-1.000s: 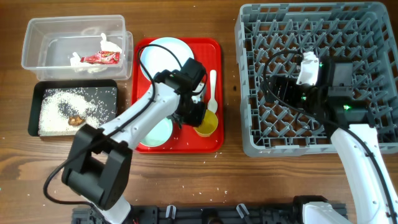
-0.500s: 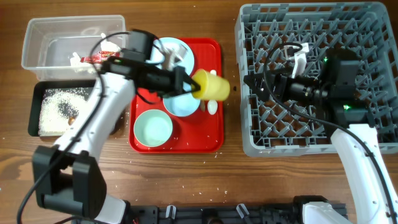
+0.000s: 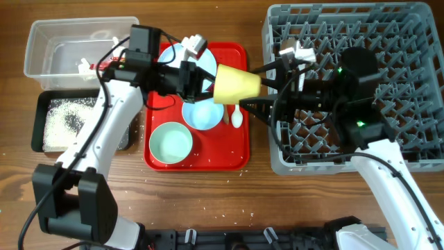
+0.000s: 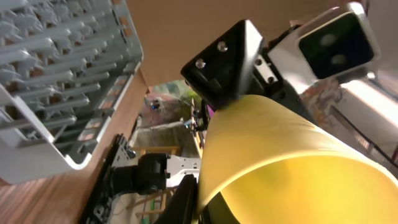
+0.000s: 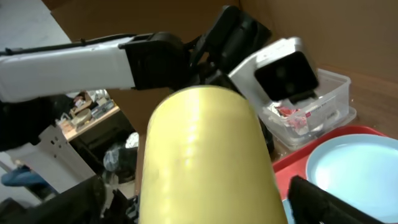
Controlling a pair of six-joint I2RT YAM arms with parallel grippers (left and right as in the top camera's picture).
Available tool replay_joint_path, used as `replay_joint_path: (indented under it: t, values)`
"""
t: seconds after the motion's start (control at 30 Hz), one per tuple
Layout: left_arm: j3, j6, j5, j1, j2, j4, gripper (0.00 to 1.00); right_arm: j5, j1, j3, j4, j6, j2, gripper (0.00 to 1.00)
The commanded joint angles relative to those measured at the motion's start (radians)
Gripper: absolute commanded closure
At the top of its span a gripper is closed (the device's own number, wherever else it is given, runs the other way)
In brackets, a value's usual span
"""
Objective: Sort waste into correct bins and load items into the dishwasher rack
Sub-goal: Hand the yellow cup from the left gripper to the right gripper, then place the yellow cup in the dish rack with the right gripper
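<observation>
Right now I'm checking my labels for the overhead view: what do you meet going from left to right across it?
clear tub → mint-green bowl → yellow cup → dishwasher rack

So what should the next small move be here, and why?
Probably close the right claw on the cup: its open fingers sit either side of the cup, which the left claw holds in midair toward the rack.
</observation>
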Motion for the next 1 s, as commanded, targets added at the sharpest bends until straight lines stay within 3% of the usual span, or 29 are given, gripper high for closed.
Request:
replay_joint_path:
  t: [0.0,0.13,0.23,0.33,0.63,0.7,0.77,0.9,0.97]
  values:
    - [0.012,-0.018,0.034,-0.035,-0.017,0.0,0.96,0.034,0.036,0.013,0.017,0.0,0.018,0.2]
    - [0.012,-0.04,0.034,-0.036,-0.017,0.0,0.96,0.029,0.036,0.013,0.015,0.019,0.031,0.27]
    - [0.012,-0.04,0.034,-0.028,-0.017,0.0,0.96,-0.018,0.036,0.013,-0.015,-0.03,0.031,0.16]
    - [0.012,-0.04,0.034,-0.018,-0.017,-0.001,0.96,-0.043,0.033,0.013,-0.018,-0.045,0.031,0.16]
    - [0.012,-0.04,0.034,-0.018,-0.017,-0.001,0.95,-0.11,-0.008,0.013,-0.014,-0.071,0.031,0.36]
    - [0.012,-0.04,0.034,-0.018,-0.017,-0.005,0.76,-0.11,-0.008,0.013,-0.014,-0.082,0.031,0.4]
    - [0.012,-0.039,0.034,-0.018,-0.017,-0.005,0.66,-0.111,-0.014,0.013,-0.014,-0.082,0.031,0.42]
    - [0.012,-0.039,0.034,-0.018,-0.017,-0.005,0.55,-0.129,-0.076,0.013,-0.02,-0.054,0.031,0.5]
    - [0.012,-0.039,0.029,-0.016,-0.017,-0.004,0.47,-0.11,-0.173,0.013,-0.075,-0.026,0.031,0.54]
